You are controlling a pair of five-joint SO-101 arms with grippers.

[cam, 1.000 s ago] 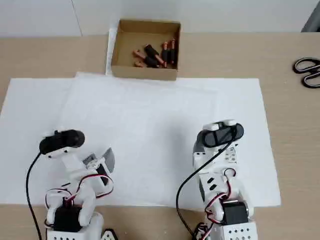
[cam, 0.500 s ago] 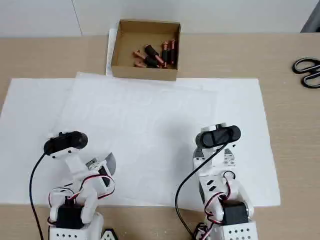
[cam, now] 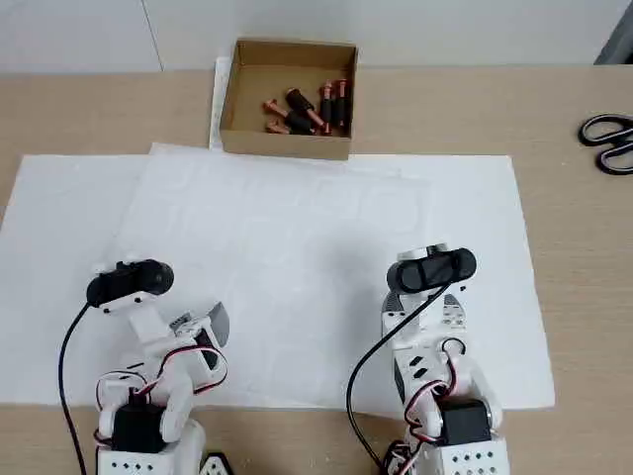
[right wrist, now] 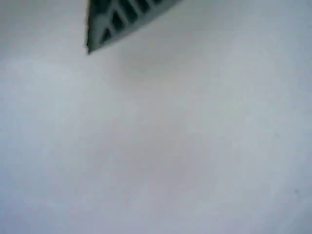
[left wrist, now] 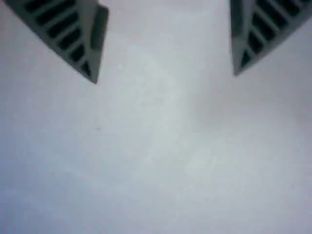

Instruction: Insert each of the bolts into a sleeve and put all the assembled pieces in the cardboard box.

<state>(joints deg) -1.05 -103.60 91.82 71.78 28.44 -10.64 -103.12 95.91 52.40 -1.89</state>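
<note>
Seemingly all is done: the copper-and-black bolt-and-sleeve pieces (cam: 309, 109) lie in the brown cardboard box (cam: 287, 144), upper middle; the left pincer (left wrist: 164, 75) is spread and empty, the right pincer (right wrist: 113, 22) I cannot tell; next, probably only resting.

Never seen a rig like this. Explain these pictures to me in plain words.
These are two small robot arms, the left arm and the right arm, seen from a camera above the table. The other two pictures come from a camera on each wrist, looking down at the white paper. The left gripper is open and holds nothing. Beyond the paper, a cardboard box contains copper-coloured bolts in black sleeves. A pair of scissors lies off on the right arm's side.
</note>
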